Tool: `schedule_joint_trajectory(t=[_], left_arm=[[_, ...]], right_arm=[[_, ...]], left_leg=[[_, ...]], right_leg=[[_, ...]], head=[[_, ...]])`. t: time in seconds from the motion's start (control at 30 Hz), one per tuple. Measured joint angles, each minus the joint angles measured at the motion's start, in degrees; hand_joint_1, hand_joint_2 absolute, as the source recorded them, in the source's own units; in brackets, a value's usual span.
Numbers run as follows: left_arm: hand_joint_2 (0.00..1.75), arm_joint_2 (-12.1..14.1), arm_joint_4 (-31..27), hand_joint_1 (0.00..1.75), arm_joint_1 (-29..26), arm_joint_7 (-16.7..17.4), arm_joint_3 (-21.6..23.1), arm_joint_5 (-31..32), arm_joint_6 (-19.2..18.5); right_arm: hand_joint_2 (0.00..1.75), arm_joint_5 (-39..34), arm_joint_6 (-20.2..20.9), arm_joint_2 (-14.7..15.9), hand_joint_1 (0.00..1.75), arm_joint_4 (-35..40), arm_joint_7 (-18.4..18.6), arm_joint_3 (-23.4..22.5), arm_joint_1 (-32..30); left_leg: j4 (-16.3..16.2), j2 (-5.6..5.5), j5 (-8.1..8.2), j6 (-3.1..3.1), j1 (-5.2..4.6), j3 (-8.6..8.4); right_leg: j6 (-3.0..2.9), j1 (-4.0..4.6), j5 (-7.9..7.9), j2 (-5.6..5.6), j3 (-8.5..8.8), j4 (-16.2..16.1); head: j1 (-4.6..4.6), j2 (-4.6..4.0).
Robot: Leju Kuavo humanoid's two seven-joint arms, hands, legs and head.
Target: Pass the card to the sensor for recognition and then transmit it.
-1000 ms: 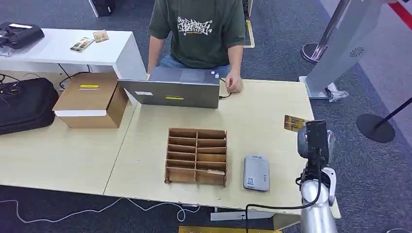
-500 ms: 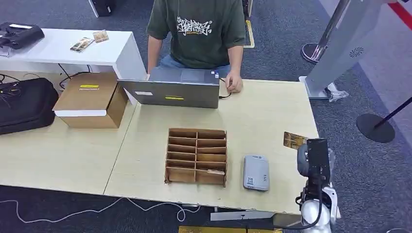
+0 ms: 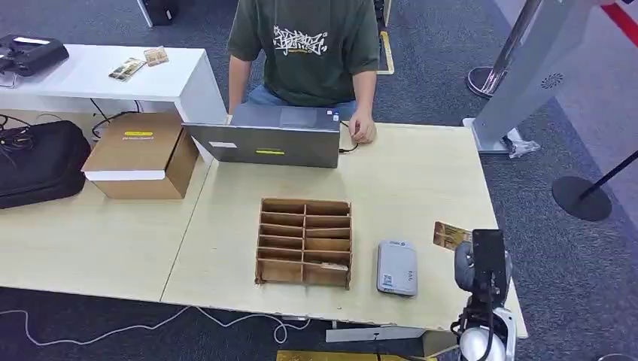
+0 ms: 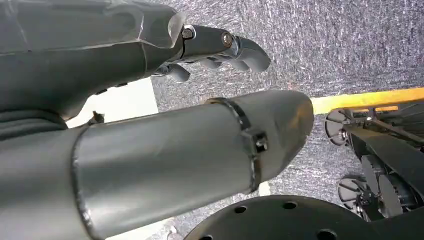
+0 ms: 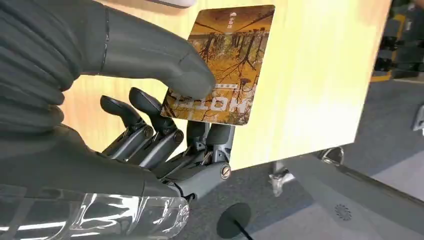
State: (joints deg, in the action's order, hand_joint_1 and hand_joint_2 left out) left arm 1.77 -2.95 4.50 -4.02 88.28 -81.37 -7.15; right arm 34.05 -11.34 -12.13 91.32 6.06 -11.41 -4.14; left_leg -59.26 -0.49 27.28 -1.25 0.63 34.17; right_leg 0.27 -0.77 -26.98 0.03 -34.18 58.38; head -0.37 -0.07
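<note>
Card [image 5: 223,65], orange-brown and printed, is pinched between the right hand's [image 5: 150,120] thick thumb and its dark fingers [image 5: 150,131], held above the near right part of the table [image 3: 421,180], just right of the sensor [image 3: 397,268]. Largest around it, the pale wooden table runs across the scene; a person in a dark green shirt [image 3: 305,49] sits at its far side behind an open laptop [image 3: 271,139]. Left of the laptop stands a cardboard box [image 3: 139,154], and further left lies a black bag [image 3: 37,162]. A wooden slotted organizer [image 3: 305,242] sits mid-table, just left of the grey sensor, which lies flat near the near edge. Nothing stands between card and sensor. The right arm rises from the near right corner. The left hand [image 4: 220,47] hangs over grey carpet with its fingers open, holding nothing.
</note>
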Motion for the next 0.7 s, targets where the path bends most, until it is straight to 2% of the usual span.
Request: schedule_joint_trajectory(t=[0.23, 0.7], left_arm=[[0.0, -0.2, 0.0, 0.0, 0.2, 0.3, 0.0, 0.2, 0.2], [0.0, -0.2, 0.0, 0.0, 0.2, 0.4, 0.0, -0.8, -0.2]], right_arm=[[1.75, 3.3, 2.0, -0.5, 1.75, -0.6, 3.2, 2.1, -0.6], [1.75, 5.1, 3.9, -0.5, 1.75, -4.4, 5.9, 6.1, 0.0]], left_leg=[[0.0, 0.01, 0.0, 0.0, 0.0, 0.0], [0.0, 0.0, 0.0, 0.0, 0.0, 0.01]], right_leg=[[0.0, 0.0, 0.0, 0.01, 0.0, 0.0], [0.0, 0.0, 0.0, -0.01, 0.01, 0.0]], head=[[0.0, 0.0], [0.0, 0.0]])
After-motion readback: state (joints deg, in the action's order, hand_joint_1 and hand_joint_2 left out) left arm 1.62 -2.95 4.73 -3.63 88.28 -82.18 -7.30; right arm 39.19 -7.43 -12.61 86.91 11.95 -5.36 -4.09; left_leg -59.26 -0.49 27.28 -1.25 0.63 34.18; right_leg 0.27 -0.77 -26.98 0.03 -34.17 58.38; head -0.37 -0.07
